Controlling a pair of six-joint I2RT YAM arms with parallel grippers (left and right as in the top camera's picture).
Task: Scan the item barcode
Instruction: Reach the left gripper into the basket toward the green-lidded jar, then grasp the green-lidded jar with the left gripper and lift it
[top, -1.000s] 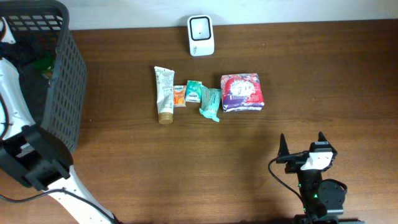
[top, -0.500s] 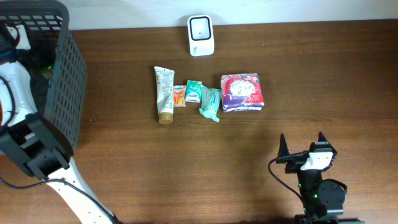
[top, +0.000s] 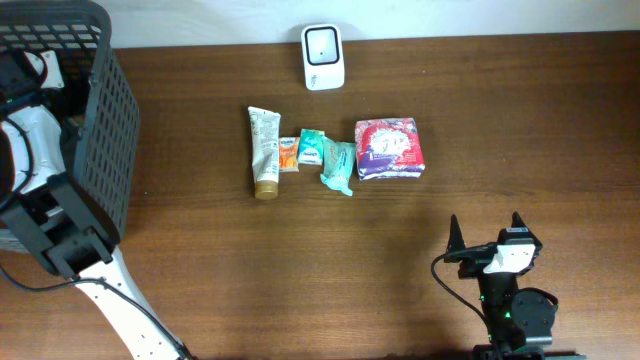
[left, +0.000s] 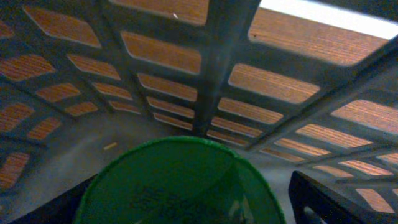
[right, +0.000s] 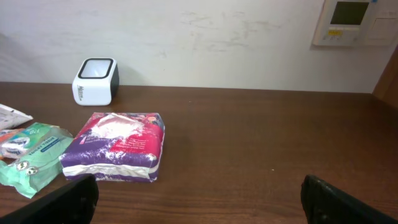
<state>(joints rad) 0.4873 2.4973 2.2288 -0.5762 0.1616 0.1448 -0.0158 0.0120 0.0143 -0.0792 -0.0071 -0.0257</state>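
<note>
Hanging inside the basket (top: 100, 120) at the bench's (top: 250, 280) rear left corner, the left claw (left: 183, 205) straddles a green item (left: 180, 177), grip or no grip I cannot tell, while the right claw (top: 486, 232) stands released near the front edge, well apart from the scanner (top: 323, 57) at the rear edge.

We find the basket (top: 100, 120) at the table's (top: 520, 110) far left, a round container (left: 180, 180) in it. The scanner (top: 323, 57) sits far centre. Nearer, left to right: tube (top: 264, 150), sachet (top: 288, 153), packet (top: 311, 146), second packet (top: 339, 166), tissue pack (top: 390, 148).
</note>
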